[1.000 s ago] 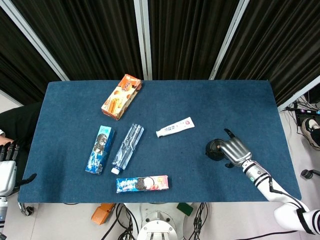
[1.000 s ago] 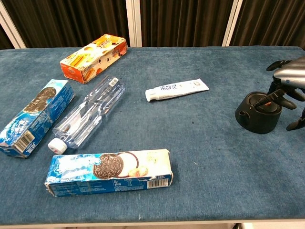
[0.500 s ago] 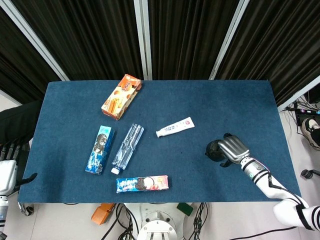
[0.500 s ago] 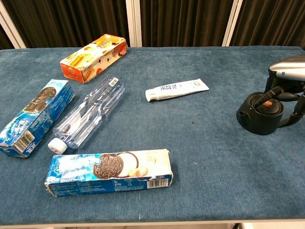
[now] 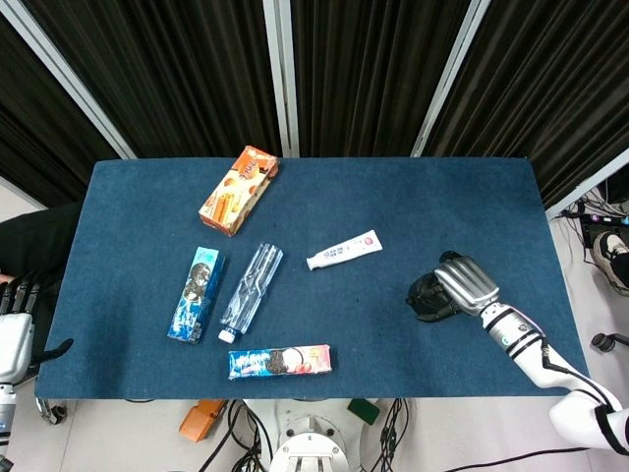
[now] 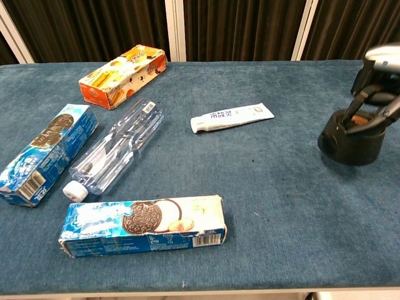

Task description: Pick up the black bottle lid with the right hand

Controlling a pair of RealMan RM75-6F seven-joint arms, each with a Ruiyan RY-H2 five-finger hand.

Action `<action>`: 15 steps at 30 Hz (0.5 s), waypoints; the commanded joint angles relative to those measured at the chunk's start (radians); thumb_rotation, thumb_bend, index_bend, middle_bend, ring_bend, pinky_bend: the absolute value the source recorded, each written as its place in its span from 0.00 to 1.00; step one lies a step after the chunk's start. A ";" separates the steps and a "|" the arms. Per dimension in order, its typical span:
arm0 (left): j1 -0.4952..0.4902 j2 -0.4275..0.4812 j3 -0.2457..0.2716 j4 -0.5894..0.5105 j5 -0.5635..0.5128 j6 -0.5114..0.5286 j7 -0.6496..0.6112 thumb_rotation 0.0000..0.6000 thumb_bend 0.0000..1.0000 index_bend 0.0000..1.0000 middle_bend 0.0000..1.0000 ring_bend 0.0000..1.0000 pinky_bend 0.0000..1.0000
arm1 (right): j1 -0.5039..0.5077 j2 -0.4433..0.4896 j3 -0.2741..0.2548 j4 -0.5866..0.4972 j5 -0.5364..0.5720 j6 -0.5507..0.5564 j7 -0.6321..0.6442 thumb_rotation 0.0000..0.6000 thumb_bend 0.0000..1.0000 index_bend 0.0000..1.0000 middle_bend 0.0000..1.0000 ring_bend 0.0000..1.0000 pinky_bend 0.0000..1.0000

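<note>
— Held just above the blue table (image 5: 324, 197), well to the right of the white toothpaste tube (image 5: 344, 250) and slightly nearer the robot: the black bottle lid (image 6: 352, 143). How will it handle?

— Likely light and rigid, a squat hard-plastic cup lid with steep, smooth sides. Smooth plastic can slip, so the rim is the better purchase than the wall.

— And the right hand (image 5: 466, 283)?

— Draped over the lid from the side away from the tube, fingers (image 6: 370, 94) curled down into and around its top. It appears to be gripping it, though the chest view cuts off at the frame edge, and has lifted it off the cloth.

— The left hand (image 5: 12, 329)?

— Parked off the table's far-left edge, farthest from the tube, holding nothing; whether its fingers are spread or curled is unclear.
</note>
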 commanded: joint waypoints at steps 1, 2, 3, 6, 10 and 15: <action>0.000 -0.001 0.000 -0.001 0.003 0.003 0.000 1.00 0.13 0.00 0.00 0.00 0.00 | -0.024 0.011 -0.001 -0.002 -0.040 0.063 0.018 0.62 0.00 1.00 1.00 1.00 0.37; 0.001 -0.002 0.001 -0.001 0.004 0.004 0.000 1.00 0.13 0.00 0.00 0.00 0.00 | -0.029 0.011 -0.004 -0.002 -0.050 0.078 0.020 0.61 0.03 1.00 1.00 1.00 0.38; 0.001 -0.002 0.001 -0.001 0.004 0.005 0.000 1.00 0.13 0.00 0.00 0.00 0.00 | -0.034 0.012 -0.006 -0.001 -0.058 0.090 0.024 0.61 0.07 1.00 1.00 1.00 0.38; 0.002 -0.005 0.001 0.002 0.006 0.008 -0.003 1.00 0.13 0.00 0.00 0.00 0.00 | -0.042 0.011 -0.014 0.005 -0.073 0.110 0.029 0.61 0.18 1.00 1.00 1.00 0.39; 0.000 -0.005 0.000 0.002 0.009 0.009 -0.004 1.00 0.13 0.00 0.00 0.00 0.00 | -0.052 0.007 -0.022 0.013 -0.086 0.131 0.031 0.61 0.29 1.00 1.00 1.00 0.41; 0.001 -0.005 -0.001 0.003 0.011 0.013 -0.005 1.00 0.13 0.00 0.00 0.00 0.00 | -0.060 -0.003 -0.026 0.022 -0.095 0.150 0.025 0.61 0.44 1.00 1.00 1.00 0.44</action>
